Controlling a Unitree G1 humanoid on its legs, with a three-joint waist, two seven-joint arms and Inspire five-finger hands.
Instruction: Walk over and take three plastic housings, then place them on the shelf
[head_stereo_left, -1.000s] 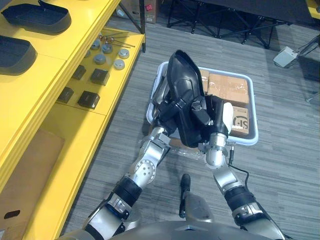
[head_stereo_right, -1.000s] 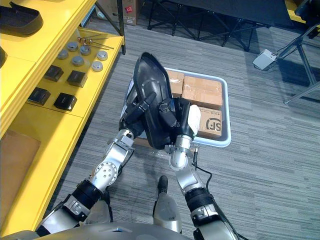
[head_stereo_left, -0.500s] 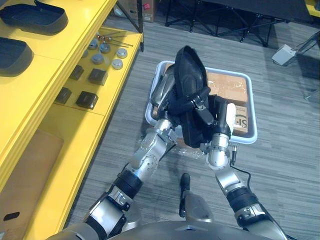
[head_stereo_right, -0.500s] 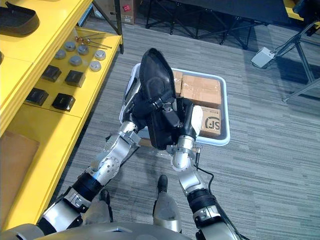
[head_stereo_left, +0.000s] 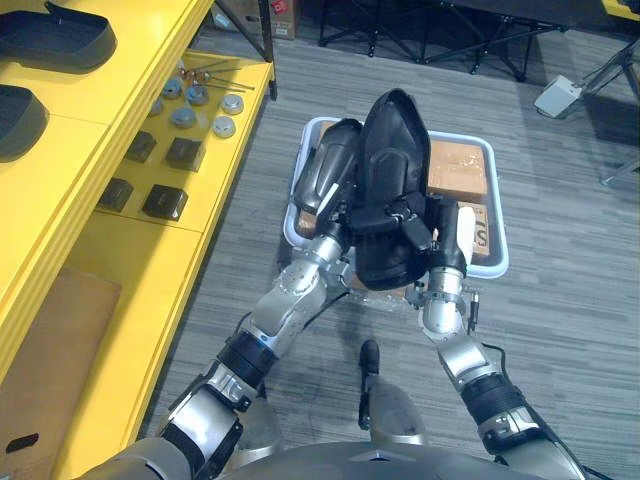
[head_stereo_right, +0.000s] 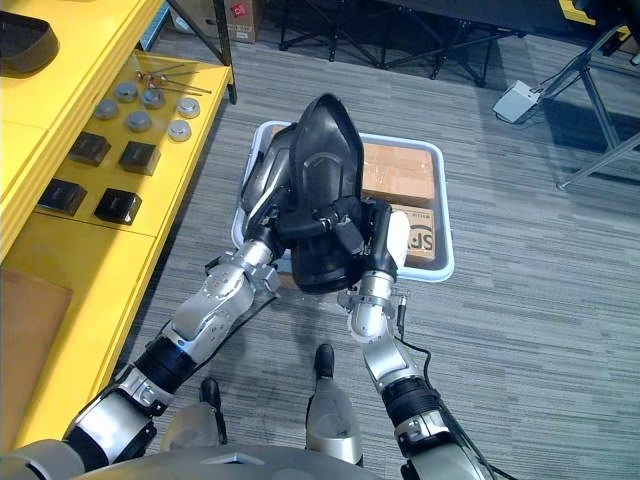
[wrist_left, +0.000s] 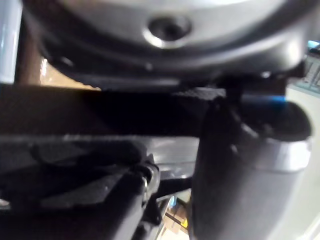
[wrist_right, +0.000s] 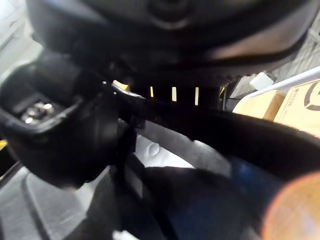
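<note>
1 housing (head_stereo_left: 390, 150) clamped: right robot hand (head_stereo_left: 443, 238).

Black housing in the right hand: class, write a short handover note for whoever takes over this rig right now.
Left hand: still open across the black housing.
Right hand: gripping the same housing's other side.
The black housing is held upright above the white bin. A glossy housing leans beside it; I cannot tell whether it is held.
Done: a back housing and a front housing lie on the yellow shelf.
Left: carry the held housing to the shelf and set it down.
</note>
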